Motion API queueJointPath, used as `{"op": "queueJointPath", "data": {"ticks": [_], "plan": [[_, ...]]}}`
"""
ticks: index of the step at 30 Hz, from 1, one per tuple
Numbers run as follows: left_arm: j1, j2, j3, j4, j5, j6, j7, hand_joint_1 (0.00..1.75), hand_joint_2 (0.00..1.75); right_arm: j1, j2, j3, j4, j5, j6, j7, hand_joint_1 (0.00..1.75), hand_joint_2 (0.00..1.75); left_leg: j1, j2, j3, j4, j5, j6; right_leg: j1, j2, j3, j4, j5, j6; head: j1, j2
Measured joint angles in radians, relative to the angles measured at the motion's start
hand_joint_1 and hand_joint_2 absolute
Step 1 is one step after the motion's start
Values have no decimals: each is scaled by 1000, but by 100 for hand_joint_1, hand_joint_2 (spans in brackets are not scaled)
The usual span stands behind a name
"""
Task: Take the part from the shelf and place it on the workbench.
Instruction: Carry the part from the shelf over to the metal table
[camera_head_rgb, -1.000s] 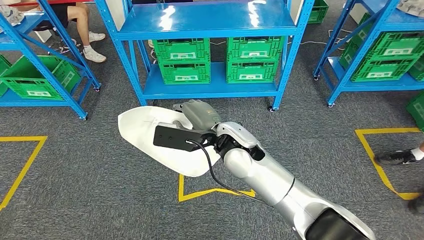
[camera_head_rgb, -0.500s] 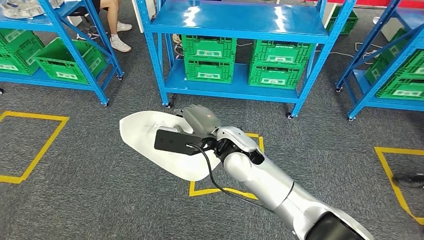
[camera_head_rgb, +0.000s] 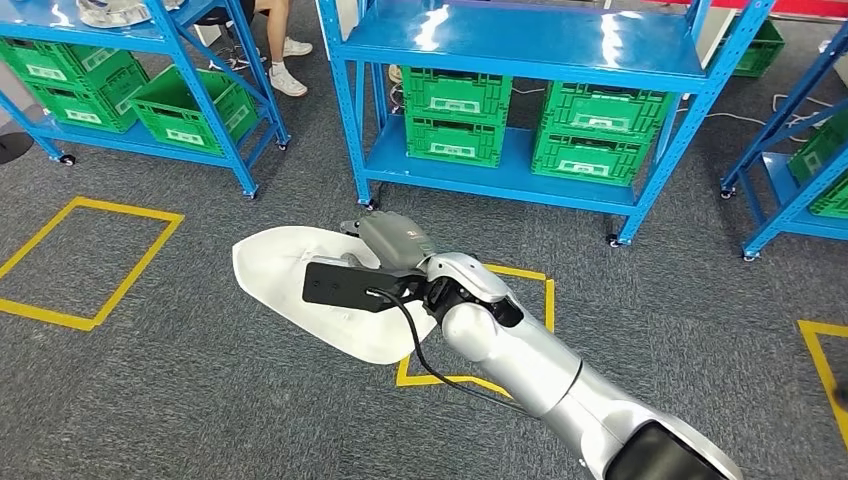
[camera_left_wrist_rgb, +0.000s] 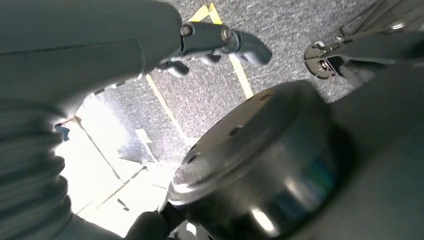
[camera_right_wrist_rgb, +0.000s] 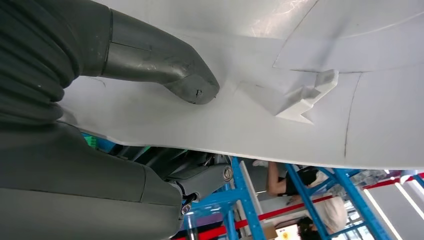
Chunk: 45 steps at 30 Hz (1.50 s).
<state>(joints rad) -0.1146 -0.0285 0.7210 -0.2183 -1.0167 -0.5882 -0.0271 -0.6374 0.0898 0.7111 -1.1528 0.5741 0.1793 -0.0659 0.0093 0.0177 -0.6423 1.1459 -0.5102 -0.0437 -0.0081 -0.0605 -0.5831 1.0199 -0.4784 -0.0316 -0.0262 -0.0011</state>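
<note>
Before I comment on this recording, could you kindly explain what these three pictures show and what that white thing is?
It is a walking humanoid robot with two arms. The head view looks down from its body at grey carpet with yellow tape and blue shelves holding green crates. Its silver right arm carries a white part above the floor, gripped by the right hand. The right wrist view sits just behind that hand, thumb pressed on the part. The left wrist view shows the left hand, holding nothing, above the carpet.
</note>
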Motion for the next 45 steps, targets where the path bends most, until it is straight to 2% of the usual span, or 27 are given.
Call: {"op": "queueJointPath", "data": {"ticks": [2,3,5,7,10,12,13,14,16,17,18,21,23,25,27,28,29,31,32,34,36,37,39,41,42,43,45], "plan": [[1,-2,0,0,0,0,0,0,175,-6,1,0,1,0,0,-1,175,175,-4,28,56,-104,28,10,5,-13,-1,5,-3,10,0,0],[1,-3,0,0,-1,0,0,0,175,-8,2,0,2,0,0,-1,175,175,-7,32,63,-122,28,17,7,-19,-2,7,-4,16,1,0],[3,-4,0,0,-1,0,-1,0,175,-9,2,0,4,0,0,-1,175,175,-10,14,59,-123,32,32,8,-31,-2,6,-4,27,1,0],[4,-5,0,0,0,0,-3,0,175,-9,2,0,4,0,0,-1,175,175,-8,-2,58,-126,38,45,4,-8,-11,32,-24,38,1,0],[3,-7,0,0,0,0,-6,0,175,-6,1,0,7,0,0,-1,175,175,-8,-24,53,-127,44,58,1,50,-91,204,-112,46,1,0],[3,-8,0,0,0,0,-6,0,175,0,-1,0,10,0,0,0,175,175,-10,-44,50,-125,45,61,2,58,-139,295,-134,44,1,0],[3,-8,0,0,0,0,-6,0,175,3,-2,0,10,0,0,0,175,175,-11,-54,49,-123,45,61,3,59,-137,287,-118,41,1,0],[2,-9,0,0,-1,0,-6,0,175,4,-2,0,10,0,0,1,175,175,-11,-65,48,-121,45,61,3,63,-114,238,-85,36,1,0],[0,-10,0,0,-2,0,-4,0,175,2,-2,0,9,1,2,5,175,175,-12,-84,46,-116,45,57,4,87,-45,95,-25,28,1,0],[-2,-10,0,0,-2,0,-3,0,175,0,-2,0,8,1,3,8,175,175,-12,-93,44,-115,45,53,5,96,-21,45,-10,26,1,0],[-3,-11,0,-1,-2,0,-2,0,175,-3,-2,0,8,2,5,12,175,175,-11,-99,41,-116,47,47,6,102,-11,21,-7,24,1,0],[-5,-10,1,-1,2,0,-3,0,175,-9,-1,0,4,2,12,17,175,175,-8,-110,35,-121,51,26,7,85,-9,8,0,12,1,0],[-6,-7,2,-1,2,0,-5,0,175,-14,2,0,0,3,16,18,175,175,-9,-83,15,-82,25,17,3,70,-4,-3,7,0,-3,0],[-8,-7,2,-1,0,0,-6,0,175,-19,2,0,-1,5,18,20,175,175,-7,-47,-38,34,-36,9,3,54,-2,-7,9,-6,-6,0],[-10,-6,2,-1,-4,0,-7,0,175,-20,2,0,-1,10,18,23,175,175,-2,-35,-87,141,-75,1,3,36,-3,-7,8,-7,-6,0],[-10,-6,2,-2,-6,0,-7,0,175,-22,1,0,-1,13,18,25,175,175,1,-33,-88,148,-68,-2,3,28,-3,-6,7,-7,-6,0],[-11,-5,2,-2,-7,0,-6,0,175,-25,1,0,-1,14,18,26,175,175,3,-28,-69,115,-44,-4,3,20,-2,-5,6,-6,-6,0],[-11,-5,2,-2,-8,0,-4,0,175,-34,1,0,-2,17,18,31,175,175,5,2,3,-17,15,-7,4,7,-2,0,2,1,-7,0],[-11,-5,2,-3,-9,0,-3,0,175,-40,1,0,-2,19,18,33,175,175,4,16,33,-73,32,-2,6,2,-3,4,-1,7,-6,0],[-12,-5,2,-3,-11,-5,0,0,175,-45,0,0,-5,21,18,36,175,175,-2,27,53,-119,36,12,10,-9,-5,9,-4,18,-5,0],[-12,-3,2,-3,-11,-9,1,0,175,-46,0,0,-7,23,18,37,175,175,-3,9,51,-121,40,28,8,-21,-4,10,-6,29,-4,0],[-12,-3,2,-3,-11,-10,1,0,175,-46,0,0,-8,24,18,37,175,175,-3,1,50,-122,43,35,5,-14,-6,20,-15,35,-4,0],[-13,-2,2,-3,-11,-17,2,0,175,-47,0,0,-8,26,18,36,175,175,-1,-13,50,-125,47,46,1,21,-37,93,-59,44,-3,0],[-14,-2,2,-3,-10,-26,2,0,175,-45,-2,0,-8,28,18,36,175,175,-3,-28,46,-124,49,52,1,49,-100,225,-119,46,-1,0],[-14,-2,2,-3,-10,-27,1,0,175,-43,-3,0,-7,28,18,36,175,175,-3,-38,44,-123,49,53,1,54,-127,275,-133,46,-1,0],[-14,-2,2,-3,-9,-28,1,0,175,-42,-4,0,-6,29,19,36,175,175,-4,-48,43,-120,49,53,1,56,-139,293,-129,44,-1,0],[-14,-2,2,-3,-8,-28,1,0,175,-42,-4,0,-6,29,19,34,175,175,-4,-68,41,-116,49,52,1,65,-105,215,-73,37,-1,0]]}}
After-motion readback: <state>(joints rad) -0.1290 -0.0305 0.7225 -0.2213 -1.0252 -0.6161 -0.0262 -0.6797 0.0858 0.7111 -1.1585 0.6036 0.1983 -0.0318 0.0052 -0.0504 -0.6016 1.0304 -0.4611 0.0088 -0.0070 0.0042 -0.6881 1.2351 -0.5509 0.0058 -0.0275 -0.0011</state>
